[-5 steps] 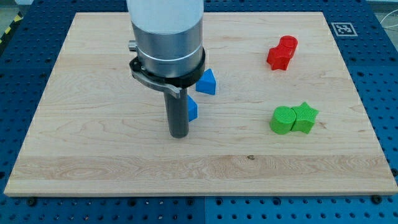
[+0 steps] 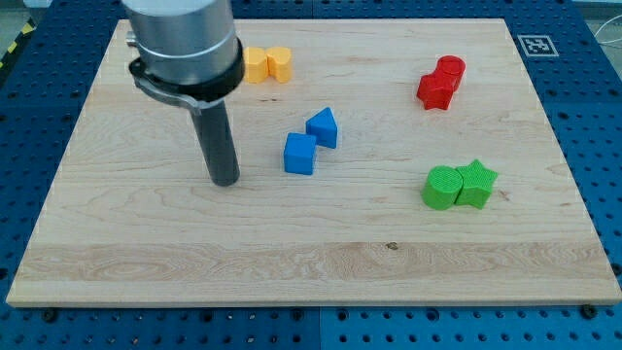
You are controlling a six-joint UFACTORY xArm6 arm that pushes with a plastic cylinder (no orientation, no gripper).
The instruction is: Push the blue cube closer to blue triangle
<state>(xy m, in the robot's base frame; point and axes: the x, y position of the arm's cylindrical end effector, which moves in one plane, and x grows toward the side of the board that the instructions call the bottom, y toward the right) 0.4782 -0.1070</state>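
My tip rests on the worktop, left of the blue cube, apart (rod only, grasping nothing); the blue triangle adjoins the cube's upper right.

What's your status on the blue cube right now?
My tip left of blue cube, apart. Cube close beside blue triangle, contact unclear. Nothing between tip and cube.

A broad silver-grey cylinder with a black clamp ring narrows to a straight dark rod ending at my tip.
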